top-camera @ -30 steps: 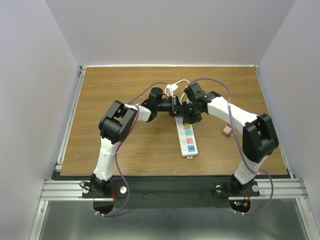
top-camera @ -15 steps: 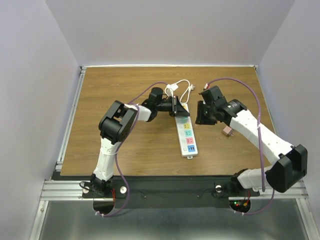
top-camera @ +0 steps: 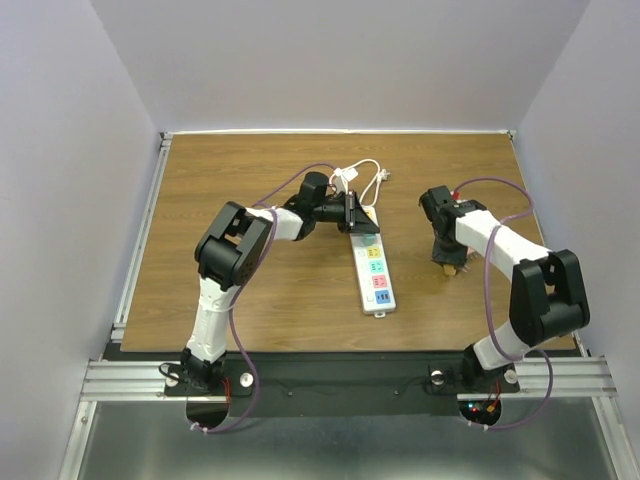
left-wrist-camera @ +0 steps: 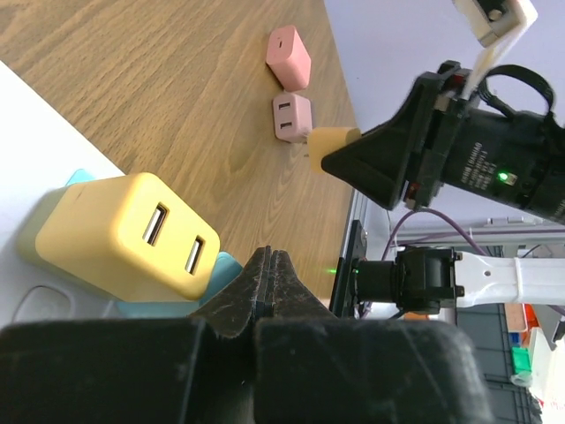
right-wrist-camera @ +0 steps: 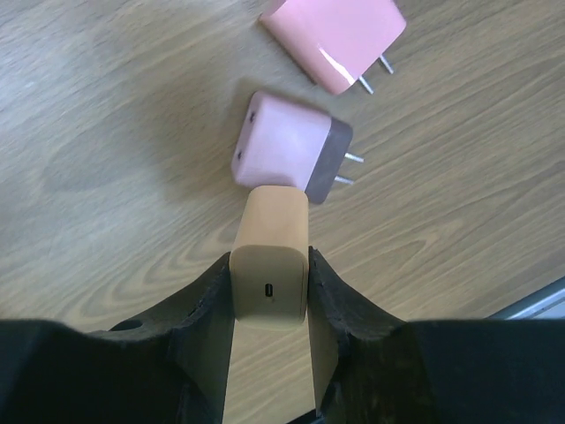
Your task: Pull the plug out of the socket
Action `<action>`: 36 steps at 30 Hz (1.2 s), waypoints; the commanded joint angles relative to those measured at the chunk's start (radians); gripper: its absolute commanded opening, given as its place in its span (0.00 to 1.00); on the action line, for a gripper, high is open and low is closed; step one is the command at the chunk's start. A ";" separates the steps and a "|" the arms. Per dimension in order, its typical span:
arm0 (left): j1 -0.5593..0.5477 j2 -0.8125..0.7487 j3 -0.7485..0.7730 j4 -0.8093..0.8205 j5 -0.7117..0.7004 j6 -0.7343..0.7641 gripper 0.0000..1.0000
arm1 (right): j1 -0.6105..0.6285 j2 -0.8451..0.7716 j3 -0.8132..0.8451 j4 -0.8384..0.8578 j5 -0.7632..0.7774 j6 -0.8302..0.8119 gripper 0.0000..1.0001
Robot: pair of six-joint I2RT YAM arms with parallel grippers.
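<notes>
The socket, a long white power strip (top-camera: 378,290) with colour-marked outlets, lies mid-table. A yellow plug (left-wrist-camera: 124,234) is still in its far outlet. My left gripper (top-camera: 352,215) is shut with nothing in it, and its fingertips (left-wrist-camera: 269,265) sit at the strip's far end beside the yellow plug. My right gripper (right-wrist-camera: 269,261) is shut on a tan plug (right-wrist-camera: 269,274). It holds the plug low over the table, right of the strip (top-camera: 445,262). The tan plug also shows in the left wrist view (left-wrist-camera: 331,141), its tip next to a pink plug.
Two loose pink plugs (right-wrist-camera: 331,35) (right-wrist-camera: 282,155) lie on the wood just beyond the tan plug, prongs pointing right. The strip's white cord (top-camera: 365,175) coils behind the left gripper. The table's right edge and metal rail are close by.
My right gripper has left the strip's far end, swung right with the tan plug in it, and come down beside the pink plugs. The left arm has not moved.
</notes>
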 commanded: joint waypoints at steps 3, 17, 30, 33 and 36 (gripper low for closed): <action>0.002 -0.035 0.012 -0.149 -0.034 0.057 0.00 | -0.043 0.102 0.026 0.044 0.047 0.010 0.00; 0.052 -0.026 0.188 -0.208 -0.028 0.025 0.07 | -0.062 0.108 0.128 0.032 -0.038 -0.039 0.80; 0.063 -0.131 0.063 -0.191 -0.005 0.081 0.00 | -0.023 0.034 0.188 0.044 -0.260 -0.096 0.88; 0.059 -0.245 -0.078 -0.189 -0.018 0.130 0.00 | -0.025 0.014 0.210 0.047 -0.273 -0.085 0.88; 0.017 -0.306 -0.212 -0.150 -0.026 0.126 0.00 | -0.023 -0.001 0.228 0.090 -0.329 -0.087 0.88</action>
